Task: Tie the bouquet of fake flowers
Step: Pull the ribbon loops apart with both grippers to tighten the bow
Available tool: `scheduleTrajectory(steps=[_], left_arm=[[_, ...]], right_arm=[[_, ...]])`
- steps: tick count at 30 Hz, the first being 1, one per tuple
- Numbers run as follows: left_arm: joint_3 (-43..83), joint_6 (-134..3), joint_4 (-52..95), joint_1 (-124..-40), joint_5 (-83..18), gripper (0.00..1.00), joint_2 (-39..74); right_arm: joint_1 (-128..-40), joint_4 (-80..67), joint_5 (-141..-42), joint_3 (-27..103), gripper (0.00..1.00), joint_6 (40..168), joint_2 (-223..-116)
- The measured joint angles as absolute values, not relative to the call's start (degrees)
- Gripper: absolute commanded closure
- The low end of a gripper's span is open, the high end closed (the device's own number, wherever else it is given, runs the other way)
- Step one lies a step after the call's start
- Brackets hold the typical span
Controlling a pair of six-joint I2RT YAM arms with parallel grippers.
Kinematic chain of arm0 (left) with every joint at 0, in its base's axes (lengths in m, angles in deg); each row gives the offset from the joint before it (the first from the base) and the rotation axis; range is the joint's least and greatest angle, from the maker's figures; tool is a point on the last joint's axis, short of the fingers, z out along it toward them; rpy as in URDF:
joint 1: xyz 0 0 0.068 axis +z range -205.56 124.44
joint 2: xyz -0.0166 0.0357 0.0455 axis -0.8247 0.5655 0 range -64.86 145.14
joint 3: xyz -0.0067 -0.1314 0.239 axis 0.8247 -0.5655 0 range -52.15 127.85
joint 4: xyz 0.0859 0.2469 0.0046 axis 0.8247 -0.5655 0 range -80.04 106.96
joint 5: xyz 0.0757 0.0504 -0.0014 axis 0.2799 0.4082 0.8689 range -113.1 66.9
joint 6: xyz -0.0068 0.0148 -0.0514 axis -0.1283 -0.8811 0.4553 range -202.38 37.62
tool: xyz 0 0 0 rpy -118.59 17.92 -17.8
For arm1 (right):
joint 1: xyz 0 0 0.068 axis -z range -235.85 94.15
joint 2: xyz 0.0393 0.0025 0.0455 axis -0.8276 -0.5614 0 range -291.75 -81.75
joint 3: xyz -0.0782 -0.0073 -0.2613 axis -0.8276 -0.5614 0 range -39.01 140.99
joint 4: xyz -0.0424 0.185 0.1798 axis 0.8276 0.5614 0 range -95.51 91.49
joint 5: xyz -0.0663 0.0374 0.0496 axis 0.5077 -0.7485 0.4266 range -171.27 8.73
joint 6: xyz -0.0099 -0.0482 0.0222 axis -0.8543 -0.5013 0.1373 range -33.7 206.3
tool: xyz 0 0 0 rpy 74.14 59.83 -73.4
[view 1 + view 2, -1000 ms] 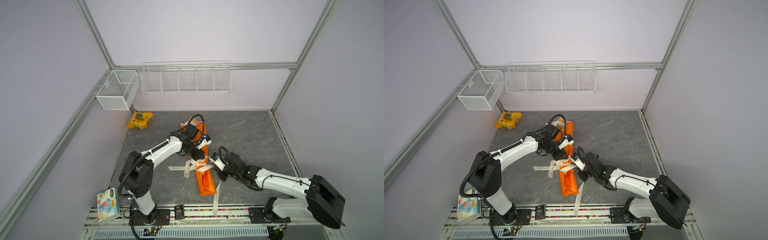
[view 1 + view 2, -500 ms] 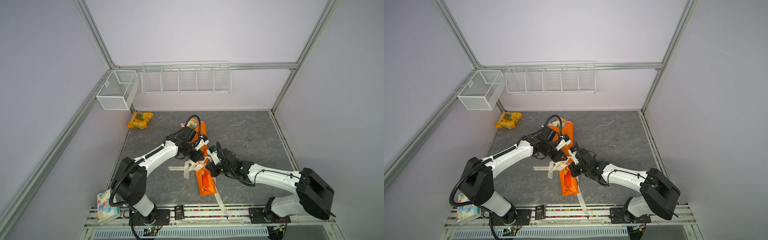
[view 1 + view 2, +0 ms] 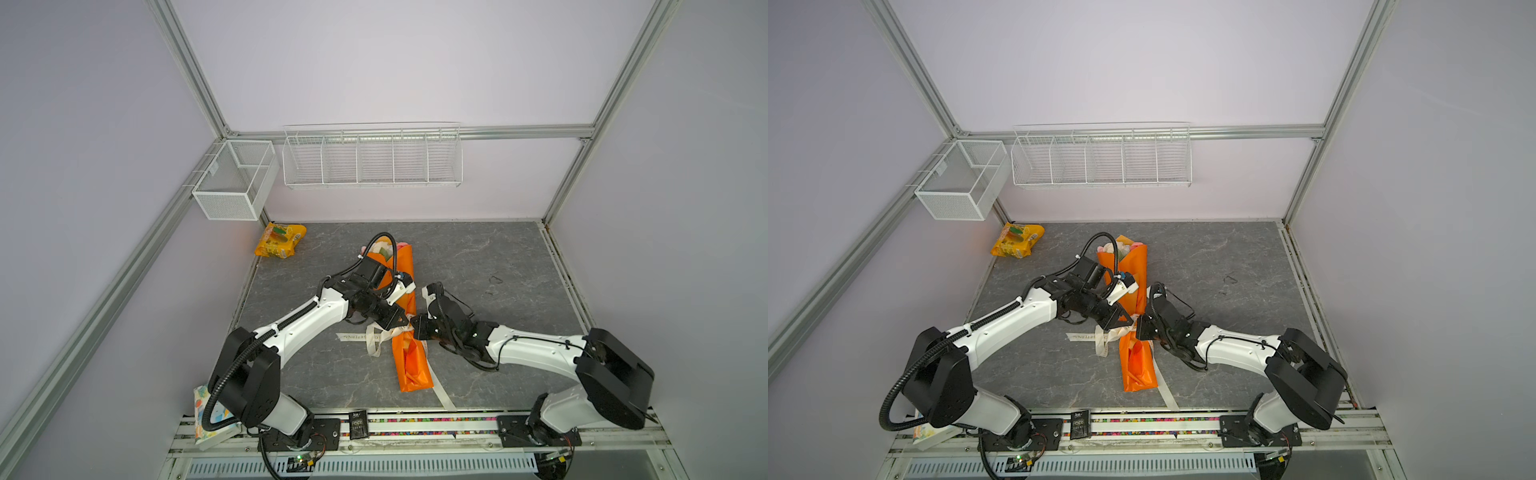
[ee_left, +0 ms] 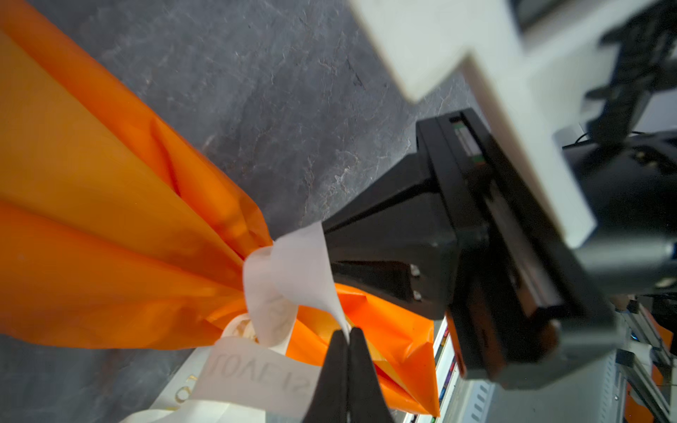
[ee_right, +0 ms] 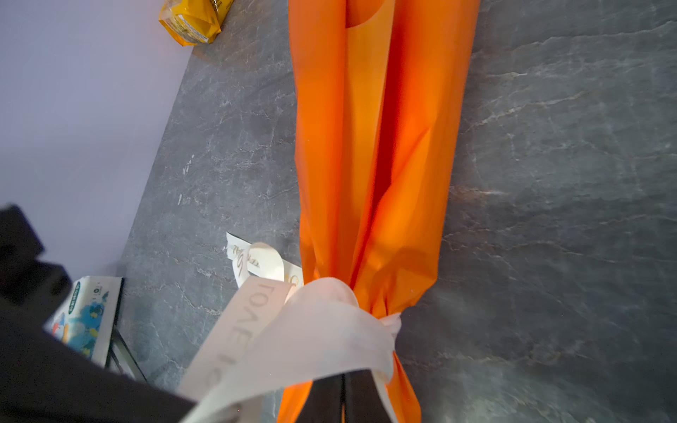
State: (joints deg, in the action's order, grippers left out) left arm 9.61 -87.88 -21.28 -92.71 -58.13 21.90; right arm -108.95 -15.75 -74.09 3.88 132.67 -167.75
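A yellow snack packet point(image 3: 279, 240) lies in the back left corner of the worktop point(image 3: 478, 266). The left gripper point(image 3: 404, 322) has its jaws pinched tight on a cream ribbon point(image 4: 293, 263). The ribbon cinches the orange-wrapped bouquet point(image 3: 409, 365), which lies mid-worktop with its flowers toward the back wall. The right gripper point(image 3: 415, 328), jaws closed, also grips the ribbon beside the wrap.

Bouquet of fake flowers point(image 3: 406, 268) blooms too small to make out, ribbon point(image 5: 322, 329) lettering blurred, right pincer point(image 5: 344, 381) cut off at edge
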Motion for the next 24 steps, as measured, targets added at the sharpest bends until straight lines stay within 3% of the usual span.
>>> scheduleTrajectory(steps=[5, 9, 18, 22, 24], left_arm=[[5.1, -85.0, -20.0, -92.7, -59.4, 1.00, 21.4], [4.9, -82.3, -18.3, -92.7, -59.2, 0.86, 19.1], [2.3, -80.6, -18.0, -92.7, -62.5, 0.94, 17.0], [1.8, -79.2, -18.2, -92.7, -63.5, 0.88, 17.0], [1.8, -78.5, -17.8, -92.7, -63.4, 0.72, 16.7]], right_arm=[[-109.5, -17.9, -74.7, 4.2, 0.94, 133.5, -168.8], [-111.1, -19.7, -75.9, 3.9, 0.94, 133.9, -168.8], [-112.8, -34.1, -71.7, -2.0, 0.94, 133.6, -171.9], [-112.7, -42.0, -69.5, -4.0, 0.94, 132.8, -172.9], [-112.6, -45.8, -69.3, -4.7, 0.94, 132.4, -174.0]])
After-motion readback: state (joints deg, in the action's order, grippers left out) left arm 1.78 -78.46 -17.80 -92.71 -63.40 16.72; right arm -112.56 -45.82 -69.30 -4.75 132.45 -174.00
